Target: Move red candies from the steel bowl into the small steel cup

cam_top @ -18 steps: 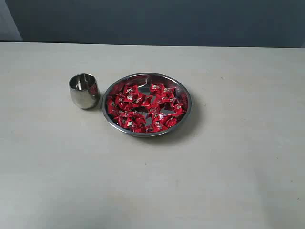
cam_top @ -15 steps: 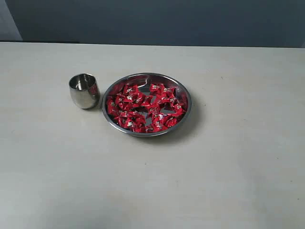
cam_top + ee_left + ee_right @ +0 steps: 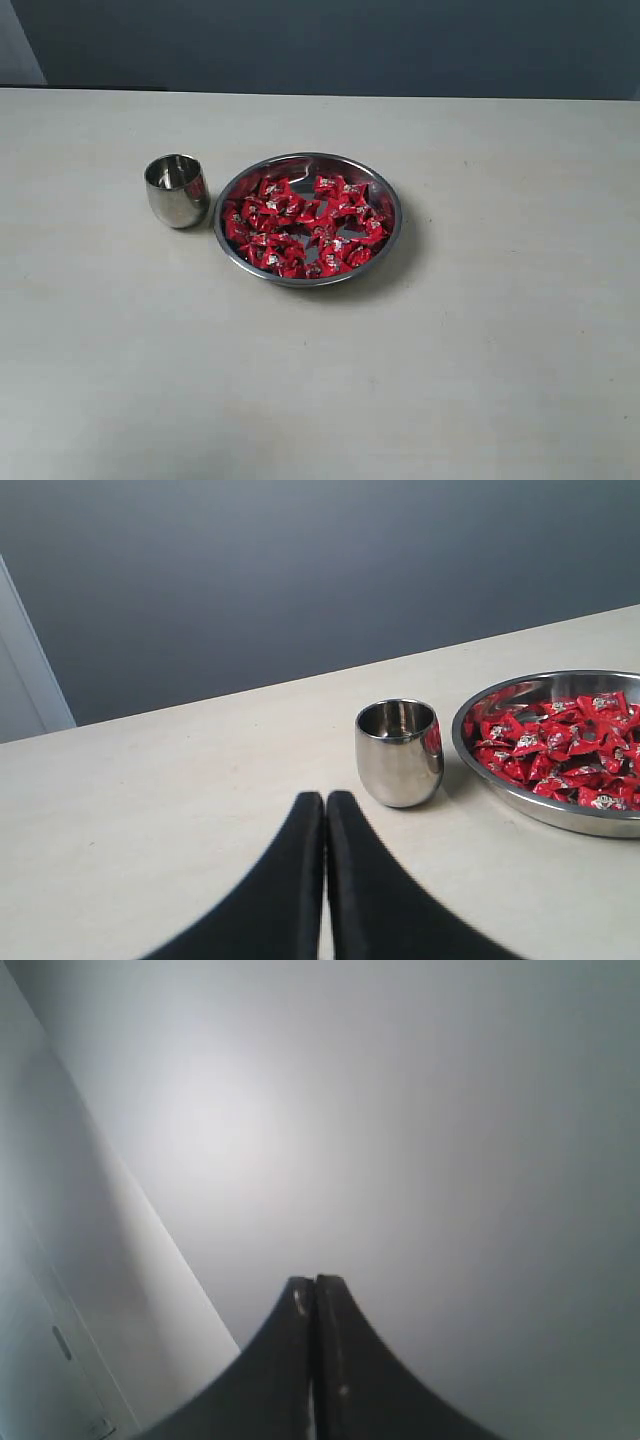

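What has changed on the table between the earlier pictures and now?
Nothing has visibly changed in the exterior view. The red candies lie in the steel bowl as before. The small steel cup stands in the same place beside the bowl.

place: likely lab | bare pale table (image 3: 500,380) | plain grey wall (image 3: 350,40)
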You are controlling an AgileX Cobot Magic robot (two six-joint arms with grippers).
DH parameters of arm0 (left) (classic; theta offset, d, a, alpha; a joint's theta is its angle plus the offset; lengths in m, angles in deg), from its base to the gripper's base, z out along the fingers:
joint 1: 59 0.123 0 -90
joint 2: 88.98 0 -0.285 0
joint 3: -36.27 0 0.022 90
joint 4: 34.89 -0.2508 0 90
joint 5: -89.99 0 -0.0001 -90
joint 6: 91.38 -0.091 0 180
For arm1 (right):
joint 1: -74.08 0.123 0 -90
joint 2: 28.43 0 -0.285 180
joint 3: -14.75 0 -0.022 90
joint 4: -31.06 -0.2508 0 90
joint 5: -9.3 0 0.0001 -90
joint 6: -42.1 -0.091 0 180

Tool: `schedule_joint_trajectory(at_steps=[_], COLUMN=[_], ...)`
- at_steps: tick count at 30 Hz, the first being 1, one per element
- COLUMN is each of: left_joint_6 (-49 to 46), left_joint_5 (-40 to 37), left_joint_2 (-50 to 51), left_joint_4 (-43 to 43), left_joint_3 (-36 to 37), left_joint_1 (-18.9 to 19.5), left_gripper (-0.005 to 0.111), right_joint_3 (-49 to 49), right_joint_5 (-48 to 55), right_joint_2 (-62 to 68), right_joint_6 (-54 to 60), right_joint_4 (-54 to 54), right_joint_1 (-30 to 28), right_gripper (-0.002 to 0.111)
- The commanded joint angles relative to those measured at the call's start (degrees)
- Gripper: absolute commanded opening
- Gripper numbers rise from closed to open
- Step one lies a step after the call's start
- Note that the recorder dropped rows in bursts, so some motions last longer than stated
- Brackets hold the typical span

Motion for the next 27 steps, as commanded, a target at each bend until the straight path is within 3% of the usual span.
schedule_joint_trajectory(at_steps=[1, 8, 14, 19, 27], left_joint_6=[0.11, 0.11, 0.11, 0.11, 0.11], left_joint_5=[0.35, 0.35, 0.35, 0.35, 0.35], left_joint_2=[-0.28, -0.28, -0.28, -0.28, -0.28], left_joint_4=[0.33, 0.33, 0.33, 0.33, 0.33], left_joint_3=[0.26, 0.26, 0.26, 0.26, 0.26], left_joint_1=[0.03, 0.03, 0.03, 0.03, 0.03], left_gripper=[0.002, 0.002, 0.002, 0.002, 0.002], right_joint_3=[-0.13, -0.13, 1.5, 15.88, 44.93], right_joint_5=[0.43, 6.01, 1.18, 16.64, 21.57], right_joint_2=[-0.28, -0.28, 1.95, 16.88, 54.46], right_joint_6=[-1.02, -0.61, -0.61, -0.45, -0.33], right_joint_4=[0.44, 1.36, 6.72, 26.89, 42.21], right_joint_1=[-0.26, -0.26, -0.26, -0.26, 0.29], right_gripper=[-0.001, -0.001, -0.001, -0.001, -0.001])
